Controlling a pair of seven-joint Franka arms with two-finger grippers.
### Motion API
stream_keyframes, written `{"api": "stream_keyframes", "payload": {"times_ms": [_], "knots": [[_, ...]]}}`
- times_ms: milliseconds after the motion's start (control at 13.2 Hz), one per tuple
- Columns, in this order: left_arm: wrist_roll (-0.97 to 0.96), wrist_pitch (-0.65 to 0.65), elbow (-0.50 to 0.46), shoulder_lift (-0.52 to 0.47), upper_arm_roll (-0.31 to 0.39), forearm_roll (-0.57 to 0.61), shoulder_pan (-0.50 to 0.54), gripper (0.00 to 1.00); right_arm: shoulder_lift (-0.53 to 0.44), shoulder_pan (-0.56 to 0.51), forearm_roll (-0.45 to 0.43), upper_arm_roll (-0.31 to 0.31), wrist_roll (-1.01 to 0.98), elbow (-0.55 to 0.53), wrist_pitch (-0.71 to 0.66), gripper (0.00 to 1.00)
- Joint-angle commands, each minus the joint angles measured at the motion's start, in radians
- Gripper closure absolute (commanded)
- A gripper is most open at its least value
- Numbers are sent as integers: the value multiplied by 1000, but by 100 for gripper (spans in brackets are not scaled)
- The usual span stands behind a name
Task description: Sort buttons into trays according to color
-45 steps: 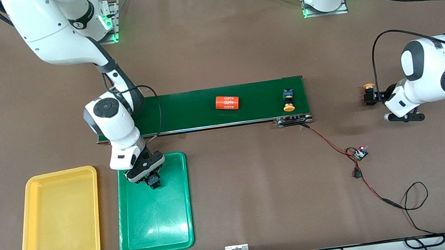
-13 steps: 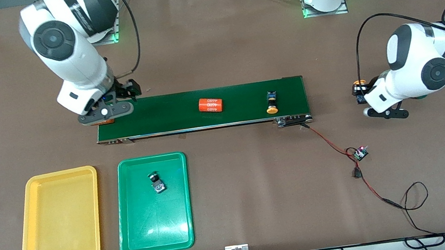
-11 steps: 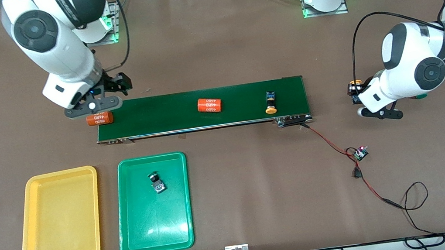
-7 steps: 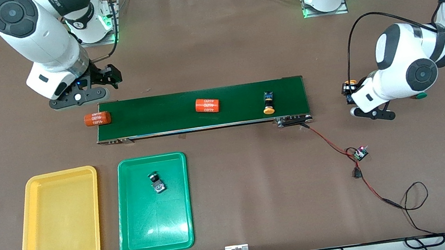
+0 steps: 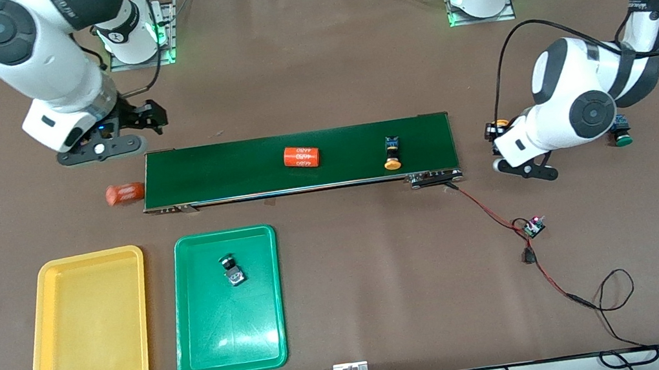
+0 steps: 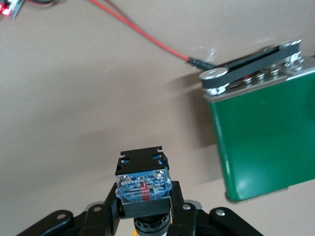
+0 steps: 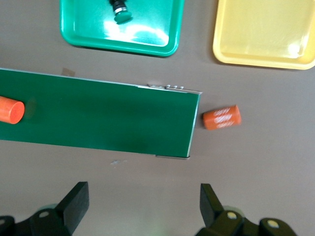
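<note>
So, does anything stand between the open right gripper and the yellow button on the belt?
The right gripper hovers off the belt's end; an orange cylinder lies on the belt before the yellow button.

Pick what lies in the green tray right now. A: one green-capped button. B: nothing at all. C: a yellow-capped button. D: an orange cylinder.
A: a single green-capped button lies on its side in the green tray, and the right wrist view shows its green cap.
</note>
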Motion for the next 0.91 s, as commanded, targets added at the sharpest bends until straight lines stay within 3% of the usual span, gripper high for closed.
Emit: {"api": "stream_keyframes", "payload": {"times_ms": [0,228,531,835], "knots": [[-40,35,29,41,-1,-1,-37,100,-37,-6,30,-67,-70,11,-18,0],[-64,69,29,61,-1,-1,-62,100,-38,-6,83,-165,-135,83,-105,0],[-113,78,29,71,-1,-1,-117,100,-38,-5,136,-251,-140,178,-214,0],[-205,84,29,69,-1,0,-166,100,-41,-3,135,-277,-131,204,-225,0]]}}
